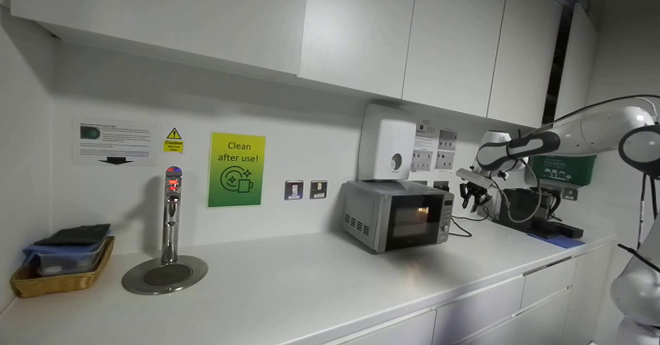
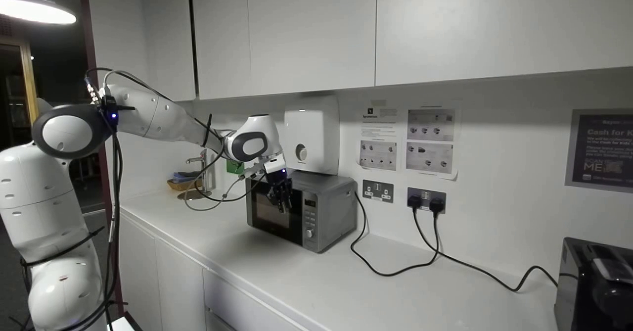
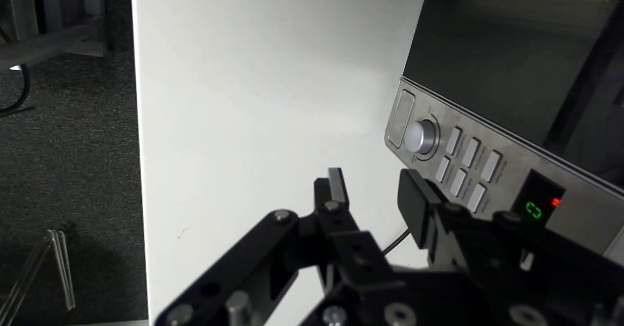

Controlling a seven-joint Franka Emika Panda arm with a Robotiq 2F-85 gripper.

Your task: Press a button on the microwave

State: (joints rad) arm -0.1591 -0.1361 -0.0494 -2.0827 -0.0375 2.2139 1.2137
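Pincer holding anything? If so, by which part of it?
Nothing held: in the wrist view the pincer stands open and empty.

Free counter [image 2: 257,254] before the microwave [image 2: 312,212], black cable [image 2: 388,274] alongside

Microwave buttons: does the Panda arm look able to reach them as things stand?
Probably yes: the open gripper hangs near the microwave buttons, and the wrist view shows nothing standing between them, though some re-aiming seems needed.
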